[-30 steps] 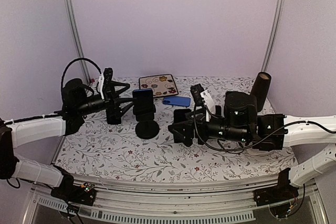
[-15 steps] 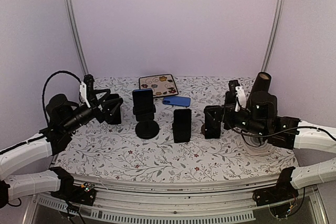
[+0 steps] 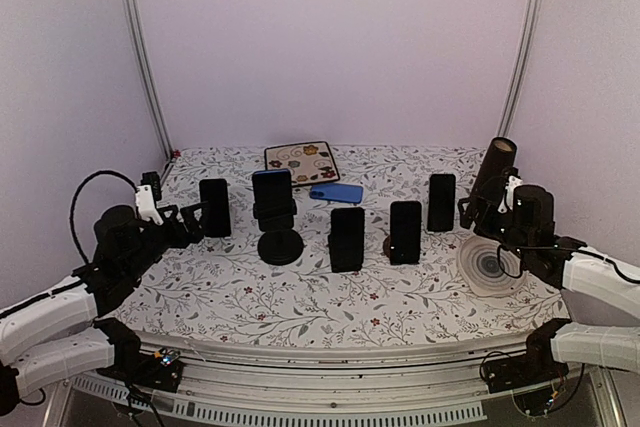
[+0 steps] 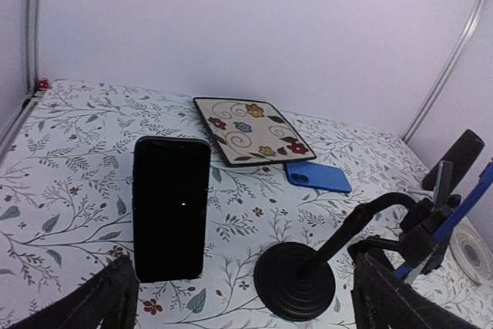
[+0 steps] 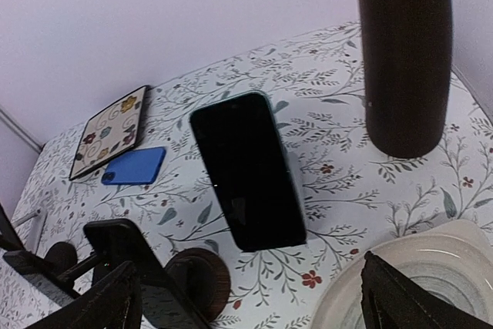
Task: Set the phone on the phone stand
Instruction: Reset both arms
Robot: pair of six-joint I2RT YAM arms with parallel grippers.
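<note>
Phone (image 3: 272, 188) sits upright in the phone stand (image 3: 280, 247), ahead and right of the left gripper (image 4: 246, 306), well left of the right gripper (image 5: 250, 298). Both grippers are wide open and empty. Phone likely a stiff, slick, fragile glass slab; pinch across the long edges, mid-body.

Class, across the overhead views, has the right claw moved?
Yes: the right claw pulled rightward, from beside the round-base stand to the dark cylinder.

Floral tile (image 3: 301, 162) at back; dark cylinder (image 3: 495, 171), ringed plate (image 3: 487, 267) rt.
</note>
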